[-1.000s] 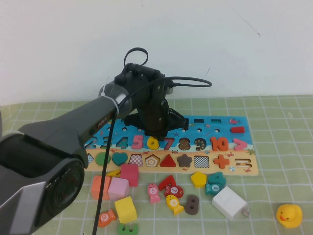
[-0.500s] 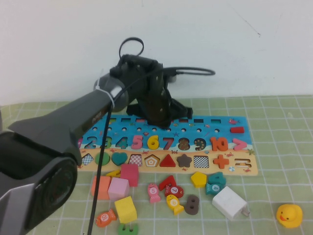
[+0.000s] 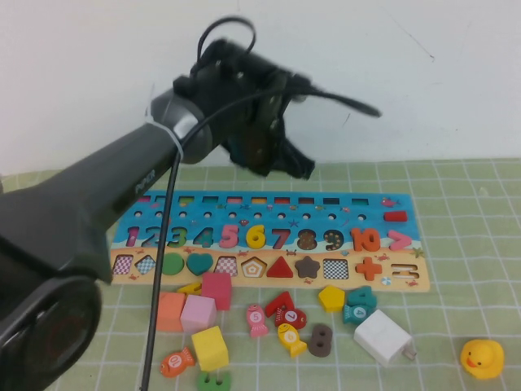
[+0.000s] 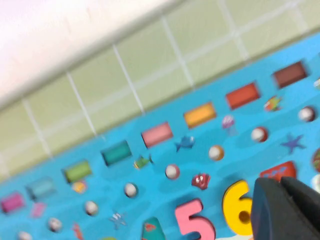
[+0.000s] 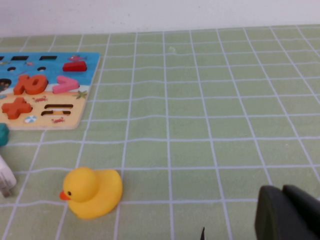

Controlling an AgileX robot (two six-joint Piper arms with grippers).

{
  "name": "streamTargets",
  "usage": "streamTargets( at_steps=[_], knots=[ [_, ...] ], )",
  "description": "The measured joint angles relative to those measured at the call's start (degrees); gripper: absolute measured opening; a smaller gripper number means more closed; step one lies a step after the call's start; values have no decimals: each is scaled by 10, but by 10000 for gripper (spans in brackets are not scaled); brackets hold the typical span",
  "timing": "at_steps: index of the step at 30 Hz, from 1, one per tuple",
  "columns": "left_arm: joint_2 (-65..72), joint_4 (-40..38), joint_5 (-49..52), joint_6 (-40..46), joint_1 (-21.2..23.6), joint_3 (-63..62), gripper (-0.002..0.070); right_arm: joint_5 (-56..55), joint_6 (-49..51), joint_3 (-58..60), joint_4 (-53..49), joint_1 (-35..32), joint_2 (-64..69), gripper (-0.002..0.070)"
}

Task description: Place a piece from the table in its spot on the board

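Yellow 6 (image 3: 256, 236) seated in board (image 3: 391, 232)

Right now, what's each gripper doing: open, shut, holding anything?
Left gripper: shut, empty, raised above the board; yellow 6 sits in its slot.
Right gripper: shut, empty, near the duck.

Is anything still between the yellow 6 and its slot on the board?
Nothing visible: the yellow 6 already sits in the board's numeral row, between 5 and 7. The shut left gripper hangs above the board's far edge, empty. The right gripper is near the duck.
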Motion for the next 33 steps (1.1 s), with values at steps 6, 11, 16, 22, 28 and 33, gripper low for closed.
streamTargets(
  at_steps=[6, 11, 16, 22, 28, 33],
  knots=[
    [-89, 37, 1, 2, -51, 0, -1, 0, 0, 0, 0, 0, 0, -1],
    [-146, 43, 2, 3, -78, 11, -1, 0, 0, 0, 0, 0, 0, -1],
    [-242, 46, -33, -4, -101, 137, -1, 0, 0, 0, 0, 0, 0, -1],
    [-404, 39, -118, -65, -115, 361, -1, 0, 0, 0, 0, 0, 0, -1],
    [-580, 31, -166, -99, -115, 538, -1, 0, 0, 0, 0, 0, 0, -1],
    [-710, 30, -177, -122, -116, 645, -1, 0, 0, 0, 0, 0, 0, -1]
  ],
)
